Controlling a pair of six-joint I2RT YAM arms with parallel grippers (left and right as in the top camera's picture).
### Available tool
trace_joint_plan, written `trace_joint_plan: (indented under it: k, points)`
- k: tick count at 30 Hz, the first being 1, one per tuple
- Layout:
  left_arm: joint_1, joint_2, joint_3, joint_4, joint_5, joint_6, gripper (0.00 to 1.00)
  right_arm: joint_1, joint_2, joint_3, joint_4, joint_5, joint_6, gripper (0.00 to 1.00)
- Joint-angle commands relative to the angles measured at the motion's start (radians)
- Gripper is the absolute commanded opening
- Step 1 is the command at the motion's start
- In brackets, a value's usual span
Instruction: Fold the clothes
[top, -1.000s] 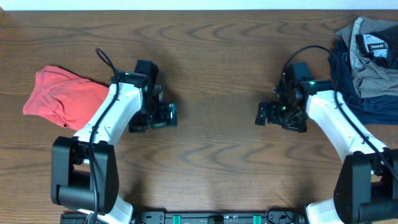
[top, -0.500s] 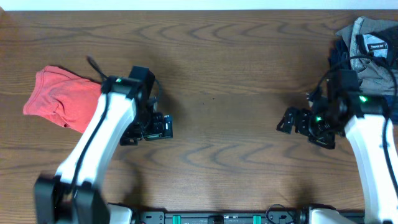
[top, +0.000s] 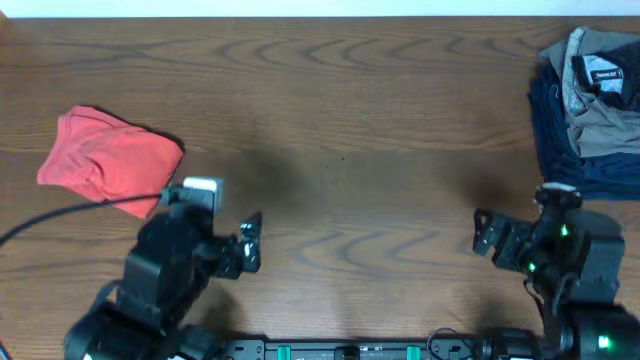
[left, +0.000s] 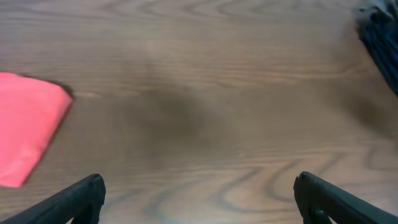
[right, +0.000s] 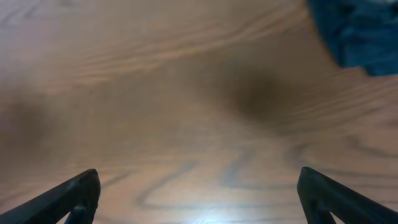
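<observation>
Coral-red cotton, the T-shirt (top: 108, 165) lies in a loose, rumpled bundle ahead of the left gripper (top: 254, 241) and off to its left, near it but not touched. That gripper's jaws stand wide apart over bare tabletop (top: 350, 100) with nothing between them. The right gripper (top: 484, 232) is just as wide and empty, and well apart from the shirt.

The likeliest trouble is a grab into the bunched cloth. Several layers could come up together, so the shirt would lift as a lump instead of spreading flat. A pinch on one edge alone could drag it across the wood and twist it further.

The right gripper has the pile of grey and navy garments (top: 585, 100) ahead of it and to its right, much nearer than the shirt. A careless reach there would pick the wrong cloth. A dark cable (top: 60, 215) trails beside the shirt's near edge and might snag the fabric when the left arm swings over.
</observation>
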Motion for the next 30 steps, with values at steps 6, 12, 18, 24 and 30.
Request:
trace_joint_plan:
  k: [6,12,18,24,30]
  points:
    - [-0.006,-0.077,-0.135,-0.009,-0.122,0.019,0.98,0.018,-0.065,-0.040,0.003,0.067,0.013,0.99]
    - [-0.006,-0.071,-0.135,-0.010,-0.122,0.019,0.98,0.018,-0.065,-0.040,-0.020,0.067,0.013,0.99]
    - [-0.006,-0.071,-0.135,-0.010,-0.122,0.019,0.98,0.018,-0.065,-0.040,-0.021,0.067,0.013,0.99]
    - [-0.006,-0.071,-0.135,-0.010,-0.122,0.019,0.98,0.018,-0.065,-0.040,-0.021,0.067,0.013,0.99]
    - [-0.006,-0.071,-0.135,-0.010,-0.122,0.019,0.98,0.022,-0.108,-0.042,-0.037,0.091,-0.003,0.99]
